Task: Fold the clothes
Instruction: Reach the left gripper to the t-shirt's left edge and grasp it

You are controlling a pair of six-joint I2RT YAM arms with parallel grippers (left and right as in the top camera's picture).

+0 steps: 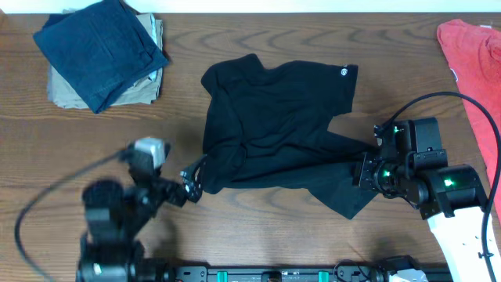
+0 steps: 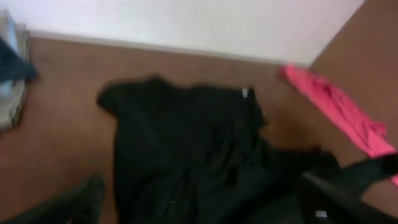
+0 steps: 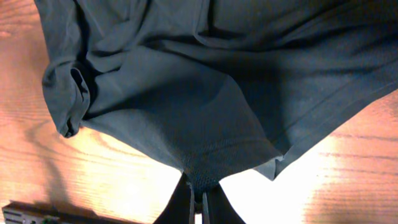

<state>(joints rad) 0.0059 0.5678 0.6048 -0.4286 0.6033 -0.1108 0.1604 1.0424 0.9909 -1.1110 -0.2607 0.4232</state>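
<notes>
Black T-shirt (image 1: 274,117) is lying all rumpled in the middle of the surface (image 1: 70,149). Right tool (image 3: 200,186) is pinching the shirt's hem at its 4 o'clock edge, clamped narrow on the fabric. Left tool (image 1: 190,184) is hovering just beside the 8 o'clock edge, spread wide, gripping nothing.

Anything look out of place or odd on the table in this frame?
The black T-shirt lies crumpled and twisted mid-table, one edge pinched in the right gripper. The navy garment sits askew on the beige pile beneath.
</notes>
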